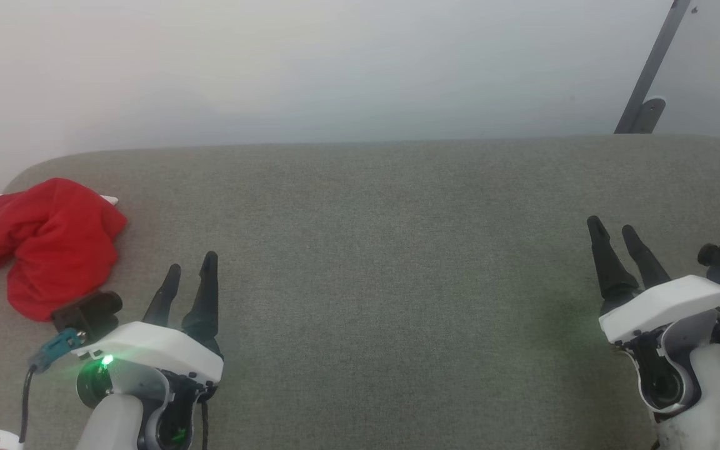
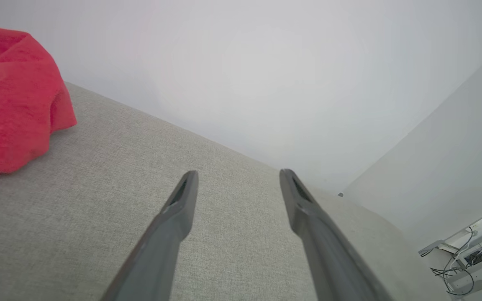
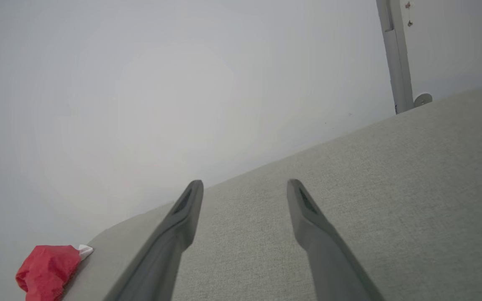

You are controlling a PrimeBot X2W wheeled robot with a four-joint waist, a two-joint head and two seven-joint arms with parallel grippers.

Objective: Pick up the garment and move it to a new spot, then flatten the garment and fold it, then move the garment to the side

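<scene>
A grey cushion [image 1: 397,250] is seen from above, set against a pale wall. The garment [image 1: 47,244] lies crumpled at the cushion's far left edge, toward the back corner, partly cut off by the picture's left border. It is not held by anything.

The left gripper [image 1: 192,262] is shown low on the left, near the garment's near side but apart from it. Its two dark fingers are spread wide with nothing between them. The right gripper [image 1: 612,225] is shown at the far right, well apart from the garment, likewise spread wide and empty.

The pick-up is judged not yet begun. It would probably be done best by the left gripper, being the nearer one. The fingers should be swung left and lowered over the top of the red mound, so that a thick fold is pinched rather than a thin edge. The cloth should be lifted clear of the cushion before being carried toward the open middle, so that it is not dragged.

The garment is bunched, so its true long axis cannot be told. Striped trim is seen at its left side, facing off the cushion. A small white tip is pointed toward the wall.
</scene>
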